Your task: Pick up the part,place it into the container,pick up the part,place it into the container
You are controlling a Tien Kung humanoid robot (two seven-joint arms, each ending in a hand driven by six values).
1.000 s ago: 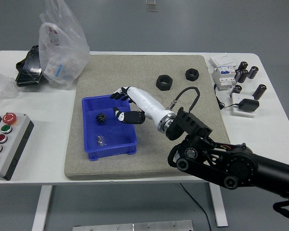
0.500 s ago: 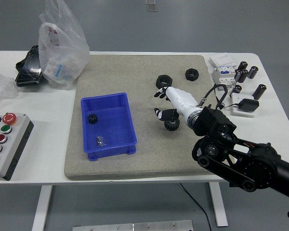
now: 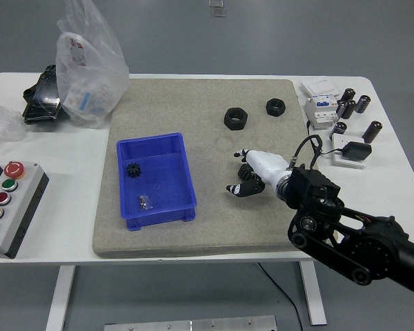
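Gear [image 3: 132, 169] now lies in the blue bin [image 3: 156, 207]; the right robot hand [image 3: 247, 181] has moved right and closes its fingers on a second gear [image 3: 248, 175] on the mat.

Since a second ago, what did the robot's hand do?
The right hand left the blue bin, swung right across the mat and closed over a black gear there. The gear in the bin and the two nuts stayed put.
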